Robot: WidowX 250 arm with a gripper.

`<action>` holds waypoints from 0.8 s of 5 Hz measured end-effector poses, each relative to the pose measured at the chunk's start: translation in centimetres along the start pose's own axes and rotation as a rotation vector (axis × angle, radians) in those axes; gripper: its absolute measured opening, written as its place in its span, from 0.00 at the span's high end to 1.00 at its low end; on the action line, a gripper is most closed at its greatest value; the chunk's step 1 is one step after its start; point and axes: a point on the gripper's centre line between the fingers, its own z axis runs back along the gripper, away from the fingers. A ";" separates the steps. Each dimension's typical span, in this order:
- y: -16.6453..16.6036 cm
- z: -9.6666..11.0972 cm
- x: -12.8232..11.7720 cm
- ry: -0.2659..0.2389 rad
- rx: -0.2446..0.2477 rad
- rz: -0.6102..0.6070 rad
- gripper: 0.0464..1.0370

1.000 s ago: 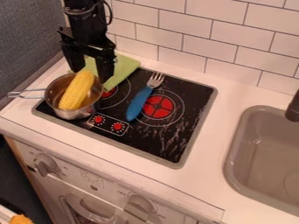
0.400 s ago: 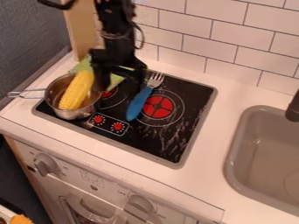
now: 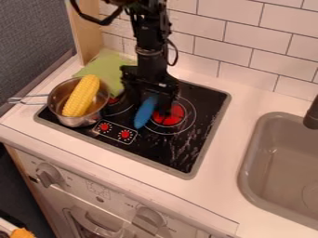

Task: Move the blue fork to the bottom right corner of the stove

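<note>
**Blue-handled fork [image 3: 145, 113]: grip mid-hdl**

Lies on flat black stove [image 3: 168, 154], beside round red burner [image 3: 171, 116]. Black two-finger end effector [image 3: 148, 105] above, fingers apart. Fork prob. lightweight, stiff; smooth hdl might twist if gripped off-ctr.

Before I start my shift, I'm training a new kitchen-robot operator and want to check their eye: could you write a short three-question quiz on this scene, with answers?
1. True or false: the corn is in the metal pot.
2. Which item is the gripper positioned at?
a) the sink
b) the blue fork
c) an oven knob
3. Fill in the colour: the cloth behind the metal pot is ____.

Key: 1. true; 2. b; 3. green
</note>
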 end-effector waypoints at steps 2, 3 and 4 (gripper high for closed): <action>-0.4 -0.4 0.3 0.019 0.003 -0.004 0.40; -1.6 -0.2 -0.7 0.024 0.026 -0.058 0.65; -3.6 1.5 -2.1 -0.011 0.022 -0.101 0.67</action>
